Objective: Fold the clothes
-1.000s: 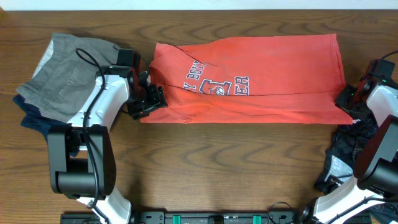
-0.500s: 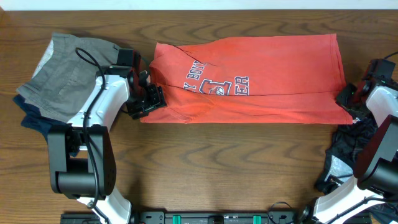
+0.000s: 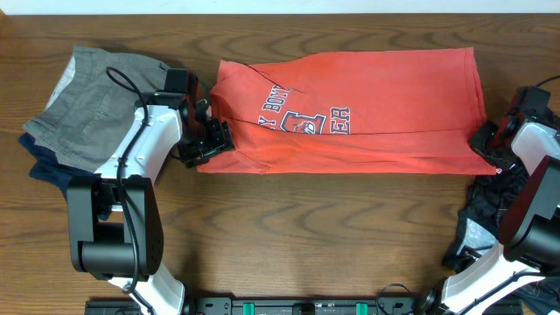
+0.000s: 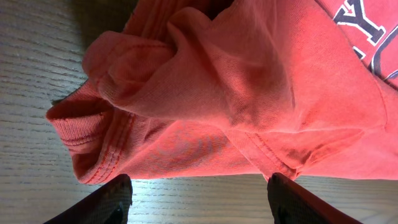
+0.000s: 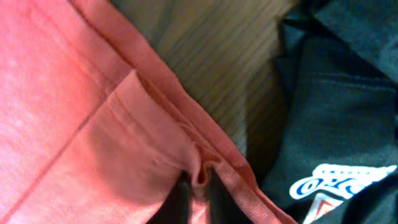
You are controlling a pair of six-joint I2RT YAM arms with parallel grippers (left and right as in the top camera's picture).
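Showing navy letters "ER", coral T-shirt (image 3: 385, 96) lies folded.

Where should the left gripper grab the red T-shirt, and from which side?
Grip the bunched sleeve hem at the left end of the coral-red T-shirt, coming in low from the left, where the open left gripper faces it. The stitched edge is rolled thick and stands off the table, so the jaws can straddle it. The right gripper pinches the opposite hem.
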